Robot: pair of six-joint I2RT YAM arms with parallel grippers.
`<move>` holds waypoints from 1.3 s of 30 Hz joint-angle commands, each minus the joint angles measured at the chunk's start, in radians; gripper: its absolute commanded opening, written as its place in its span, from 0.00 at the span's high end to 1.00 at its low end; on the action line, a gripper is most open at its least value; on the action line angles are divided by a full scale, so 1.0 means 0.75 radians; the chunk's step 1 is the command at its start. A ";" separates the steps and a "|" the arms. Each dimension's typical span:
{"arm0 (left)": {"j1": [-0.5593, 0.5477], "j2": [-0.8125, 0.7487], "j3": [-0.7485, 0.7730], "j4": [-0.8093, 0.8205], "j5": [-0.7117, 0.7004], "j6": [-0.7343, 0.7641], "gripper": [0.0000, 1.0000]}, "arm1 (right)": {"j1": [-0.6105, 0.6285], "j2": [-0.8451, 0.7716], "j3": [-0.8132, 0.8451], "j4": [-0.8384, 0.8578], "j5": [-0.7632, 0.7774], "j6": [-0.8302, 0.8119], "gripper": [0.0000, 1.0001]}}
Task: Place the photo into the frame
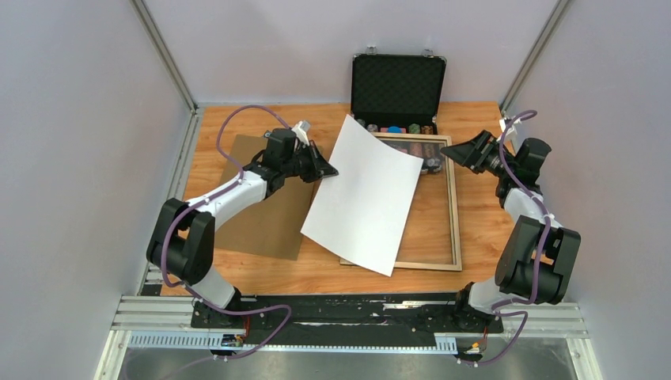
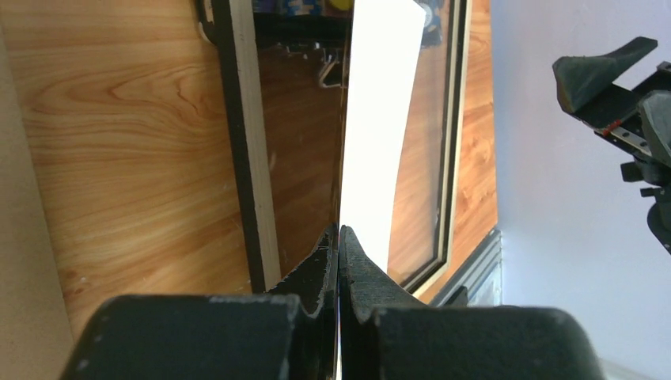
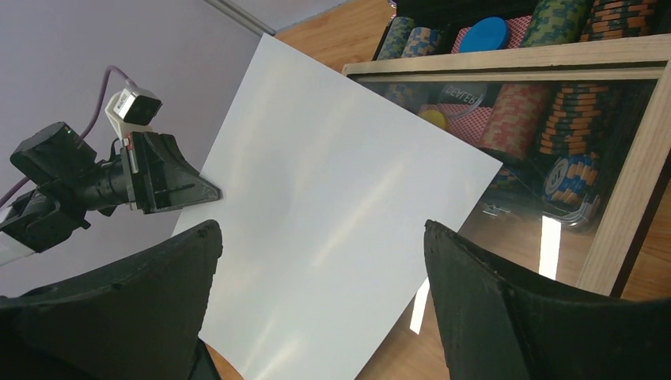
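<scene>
I see the wooden tabletop (image 1: 479, 229) filling the cell from wall to wall. On its left side a flat brown backing panel (image 1: 261, 226) lies under my left arm. The frame (image 1: 427, 265) lies flat on the right half with its light wood side up, and the glossy surface inside its rails shows reflections. The photo (image 1: 364, 198) is white back up and turned at an angle over the left part of the frame. Its far corner points toward the back wall, and its near corner crosses the frame's near rail. It is raised off the frame on the left side. I cannot tell whether the near corner touches anything. Behind the frame a black case (image 1: 398, 79) stands open against the back wall, its foam-lined lid upright. The left pincer (image 1: 326, 170) is clamped on the photo's left edge. In the left wrist view the two fingers (image 2: 316, 265) are pressed together with the sheet running edge-on between them. The right pincer (image 1: 463, 152) hangs above the frame's far right corner with its jaws spread wide apart, facing the photo's right edge. It holds nothing and is well apart from the sheet. Stacks of coloured chips (image 1: 393, 128) sit in the case's tray just beyond the frame's far rail.
</scene>
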 commanded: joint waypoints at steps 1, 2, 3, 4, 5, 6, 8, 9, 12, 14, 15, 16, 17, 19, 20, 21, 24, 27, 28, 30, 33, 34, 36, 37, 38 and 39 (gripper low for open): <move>0.008 0.015 0.038 0.009 -0.107 -0.001 1.00 | 0.003 -0.015 -0.007 0.034 -0.001 -0.030 0.05; 0.009 0.025 0.041 -0.002 -0.126 -0.003 1.00 | 0.002 -0.012 -0.007 0.034 -0.001 -0.030 0.05; 0.010 0.029 0.041 -0.005 -0.150 -0.009 1.00 | 0.002 -0.009 -0.009 0.034 0.000 -0.032 0.05; 0.011 0.038 0.040 -0.006 -0.162 -0.016 1.00 | 0.002 -0.008 -0.010 0.034 0.000 -0.032 0.04; 0.010 0.043 0.039 -0.004 -0.170 -0.031 1.00 | 0.002 -0.006 -0.012 0.034 0.000 -0.034 0.05; 0.010 0.054 0.039 -0.005 -0.181 -0.040 1.00 | 0.002 -0.005 -0.012 0.034 0.002 -0.035 0.04; 0.010 0.068 0.039 -0.008 -0.210 -0.067 1.00 | 0.002 -0.002 -0.014 0.034 0.002 -0.037 0.05; 0.011 0.072 0.038 -0.008 -0.220 -0.088 1.00 | 0.002 -0.002 -0.015 0.033 0.002 -0.038 0.05; 0.012 0.091 0.033 0.000 -0.268 -0.131 1.00 | 0.002 0.002 -0.017 0.032 0.006 -0.046 0.05; 0.011 0.105 0.022 0.027 -0.273 -0.161 1.00 | 0.003 0.006 -0.019 0.032 0.008 -0.052 0.05; 0.010 0.113 0.009 0.062 -0.271 -0.173 1.00 | 0.002 0.008 -0.020 0.032 0.010 -0.055 0.05; 0.011 0.118 -0.011 0.086 -0.269 -0.204 1.00 | 0.002 0.010 -0.022 0.032 0.011 -0.057 0.05; 0.010 0.128 -0.018 0.131 -0.269 -0.219 1.00 | 0.002 0.014 -0.021 0.032 0.012 -0.059 0.05; 0.010 0.155 -0.025 0.178 -0.255 -0.252 1.00 | 0.002 0.021 -0.022 0.034 0.014 -0.059 0.05; 0.011 0.166 -0.021 0.190 -0.248 -0.266 1.00 | 0.003 0.024 -0.022 0.034 0.014 -0.061 0.04; 0.009 0.187 -0.020 0.216 -0.234 -0.271 1.00 | 0.003 0.027 -0.023 0.036 0.015 -0.062 0.05; -0.002 0.215 -0.024 0.279 -0.212 -0.305 1.00 | 0.002 0.029 -0.023 0.034 0.018 -0.067 0.05; -0.021 0.229 -0.036 0.352 -0.218 -0.325 1.00 | 0.003 0.036 -0.017 0.009 0.028 -0.091 0.05; -0.025 0.235 -0.033 0.361 -0.208 -0.331 1.00 | 0.002 0.040 -0.011 -0.007 0.032 -0.102 0.04; -0.031 0.252 -0.031 0.398 -0.193 -0.349 0.99 | 0.003 0.048 -0.001 -0.037 0.046 -0.127 0.05; -0.041 0.274 -0.049 0.462 -0.166 -0.398 0.90 | 0.003 0.058 0.023 -0.105 0.079 -0.175 0.05; -0.048 0.289 -0.052 0.482 -0.157 -0.407 0.87 | 0.003 0.060 0.031 -0.134 0.093 -0.196 0.05; -0.064 0.300 -0.058 0.485 -0.167 -0.404 0.87 | 0.002 0.058 0.043 -0.188 0.120 -0.242 0.05; -0.078 0.300 -0.060 0.484 -0.175 -0.391 0.87 | 0.002 0.055 0.043 -0.206 0.131 -0.261 0.05; -0.083 0.303 -0.061 0.476 -0.190 -0.384 0.88 | 0.002 0.050 0.040 -0.218 0.140 -0.277 0.05; -0.089 0.304 -0.062 0.473 -0.196 -0.381 0.88 | 0.002 0.046 0.033 -0.227 0.151 -0.289 0.05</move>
